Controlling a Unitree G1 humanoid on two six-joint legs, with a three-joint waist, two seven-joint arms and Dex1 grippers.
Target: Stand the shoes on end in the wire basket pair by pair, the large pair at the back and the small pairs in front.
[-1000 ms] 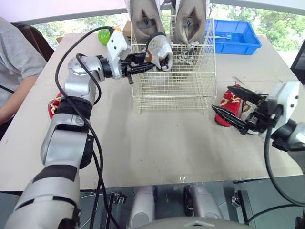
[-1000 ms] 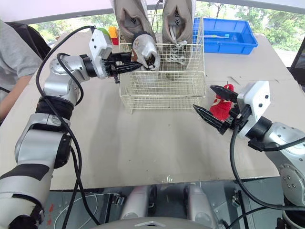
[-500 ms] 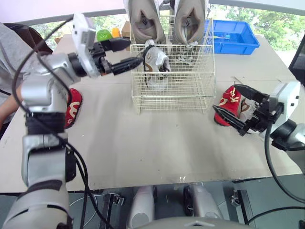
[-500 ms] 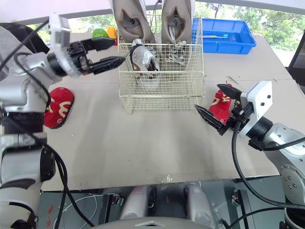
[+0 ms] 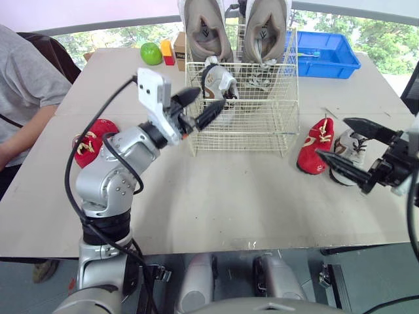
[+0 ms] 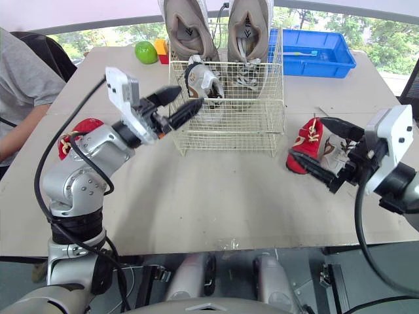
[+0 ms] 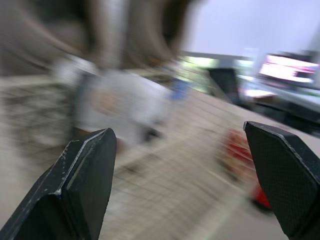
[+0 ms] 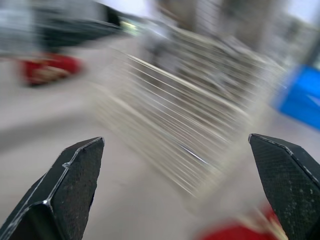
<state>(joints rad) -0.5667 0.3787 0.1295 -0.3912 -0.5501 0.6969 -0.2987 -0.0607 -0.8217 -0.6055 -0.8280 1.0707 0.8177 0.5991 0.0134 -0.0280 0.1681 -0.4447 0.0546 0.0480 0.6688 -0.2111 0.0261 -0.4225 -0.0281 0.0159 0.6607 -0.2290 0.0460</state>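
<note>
Lying on the matte table (image 5: 229,196), the left red shoe (image 5: 91,140) is soft fabric. The left gripper (image 5: 211,97), jaws wide and empty, hovers beside the wire basket (image 5: 262,127). Its rigid grid holds one small grey shoe (image 5: 219,80) upright before the large tan pair (image 5: 206,33). The right gripper (image 5: 332,137), jaws wide and empty, is near the right red shoe (image 5: 313,156).

Bystanders on and around a pale tabletop (image 5: 216,196)

At the tabletop's far right corner sits a blue plastic bin (image 5: 330,69) with a slim pale item (image 6: 302,53) lying inside. Near the tabletop's far edge, towards its left, a green ball (image 5: 151,53) rests just beside a small yellow block (image 5: 166,46) and a red one (image 5: 171,59), with a brown cardboard box (image 5: 179,40) next to them. Off the tabletop's left side sits a person in a grey shirt (image 5: 26,98), a dark chair back (image 5: 57,57) behind them.
</note>
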